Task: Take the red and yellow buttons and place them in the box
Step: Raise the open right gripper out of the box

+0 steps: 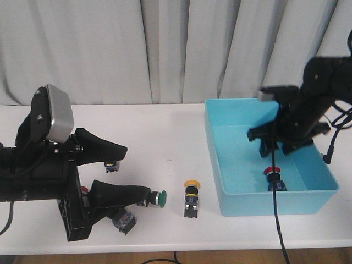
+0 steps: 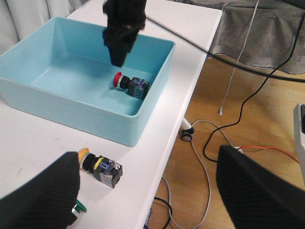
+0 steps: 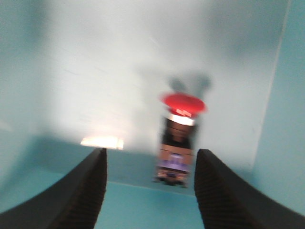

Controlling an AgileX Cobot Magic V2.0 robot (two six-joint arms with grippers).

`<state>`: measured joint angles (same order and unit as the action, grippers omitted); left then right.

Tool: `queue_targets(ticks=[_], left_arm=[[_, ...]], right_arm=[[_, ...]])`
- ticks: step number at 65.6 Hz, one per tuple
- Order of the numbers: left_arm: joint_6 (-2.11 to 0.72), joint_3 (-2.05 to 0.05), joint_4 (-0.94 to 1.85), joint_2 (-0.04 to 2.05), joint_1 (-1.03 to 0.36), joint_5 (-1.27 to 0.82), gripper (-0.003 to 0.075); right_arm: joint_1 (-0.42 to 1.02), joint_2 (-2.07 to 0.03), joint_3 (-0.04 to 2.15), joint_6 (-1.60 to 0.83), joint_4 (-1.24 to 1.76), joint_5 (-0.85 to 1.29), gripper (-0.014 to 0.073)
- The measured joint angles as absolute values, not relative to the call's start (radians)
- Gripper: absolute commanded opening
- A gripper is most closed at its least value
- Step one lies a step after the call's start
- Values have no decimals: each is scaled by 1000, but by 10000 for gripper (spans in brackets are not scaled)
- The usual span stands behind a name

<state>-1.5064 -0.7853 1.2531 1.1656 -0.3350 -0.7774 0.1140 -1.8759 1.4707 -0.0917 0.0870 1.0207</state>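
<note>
A red button [image 1: 273, 177] lies on its side on the floor of the light-blue box [image 1: 220, 137], near the front wall. My right gripper [image 1: 274, 151] hangs open just above it, holding nothing. In the right wrist view the red button [image 3: 178, 136] is blurred, beyond the open right gripper [image 3: 150, 191]. A yellow button [image 1: 191, 197] lies on the table left of the box. My left gripper [image 1: 137, 171] is open and empty at the table's left. In the left wrist view the yellow button [image 2: 100, 167] lies just ahead of one finger of the left gripper [image 2: 147, 191], with the red button [image 2: 128, 83] in the box [image 2: 147, 109] behind it.
A green-capped switch [image 1: 159, 198] lies at the tip of my left gripper's lower finger. Two more switches sit close to that gripper, one behind it [image 1: 111, 165] and one under it [image 1: 124, 221]. The table's front edge [image 2: 167, 157] is close, with cables on the floor beyond.
</note>
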Motion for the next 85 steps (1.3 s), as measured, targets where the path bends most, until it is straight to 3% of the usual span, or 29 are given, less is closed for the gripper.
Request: queue_targets(ticks=[9, 24, 37, 52, 69, 85], left_arm=[[-1506, -785, 1253, 1166, -335, -777, 554], [-1506, -785, 1253, 1166, -335, -777, 554], [-1506, -785, 1253, 1166, -335, -777, 554], [-1506, -785, 1253, 1166, -335, -777, 554], [-1495, -785, 1249, 1166, -335, -768, 550], [-1109, -785, 1017, 1177, -335, -461, 496]], right_arm=[[236, -1704, 1424, -84, 78, 961, 352], [430, -1400, 1125, -31, 23, 766, 312], [543, -1188, 927, -35, 20, 732, 309], [561, -1022, 779, -36, 28, 723, 309], [561, -972, 751, -39, 22, 703, 309], [561, -972, 751, -39, 22, 698, 309]])
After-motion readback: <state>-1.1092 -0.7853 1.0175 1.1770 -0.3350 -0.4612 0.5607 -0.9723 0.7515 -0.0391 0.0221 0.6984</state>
